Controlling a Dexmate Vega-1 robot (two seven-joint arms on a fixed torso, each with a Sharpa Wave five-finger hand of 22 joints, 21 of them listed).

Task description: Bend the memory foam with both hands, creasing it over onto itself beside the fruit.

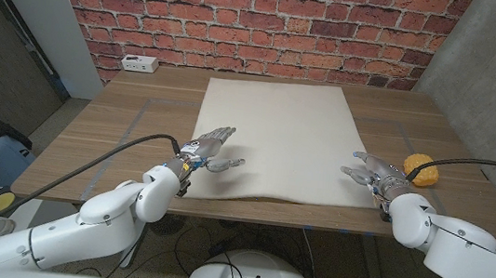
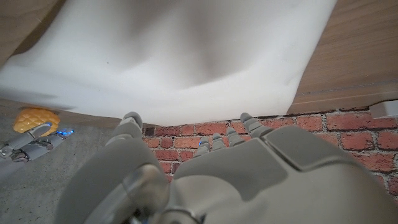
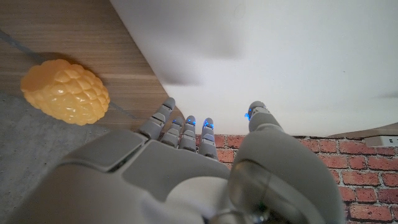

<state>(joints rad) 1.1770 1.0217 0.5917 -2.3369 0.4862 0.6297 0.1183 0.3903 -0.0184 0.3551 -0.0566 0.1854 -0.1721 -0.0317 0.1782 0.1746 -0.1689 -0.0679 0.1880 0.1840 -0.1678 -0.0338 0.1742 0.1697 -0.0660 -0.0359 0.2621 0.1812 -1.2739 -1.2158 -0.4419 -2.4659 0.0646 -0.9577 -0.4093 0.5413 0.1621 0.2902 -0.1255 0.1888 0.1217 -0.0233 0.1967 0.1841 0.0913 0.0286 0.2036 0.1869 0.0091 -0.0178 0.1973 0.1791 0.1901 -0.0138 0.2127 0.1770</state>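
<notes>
Already spread and empty, the left hand [image 1: 209,150] and right hand [image 1: 371,169] flank the memory foam [image 1: 276,138]; uneven lifting could skew the crease or nudge the fruit [image 1: 421,169] at frame right.

The memory foam [image 1: 278,141] is plain cream-white, unpatterned, with soft grey shading, lying between the two robot hands. The left robot hand [image 1: 209,150] and right robot hand [image 1: 375,170] are grey, with small blue lights at the fingertips [image 3: 191,120]. Just beside the right robot hand, the fruit [image 1: 422,169] is yellow-orange with a bumpy diamond pattern. The desk [image 1: 128,125] is brown wood grain. Beyond it, the wall [image 1: 271,15] is red brick.
</notes>
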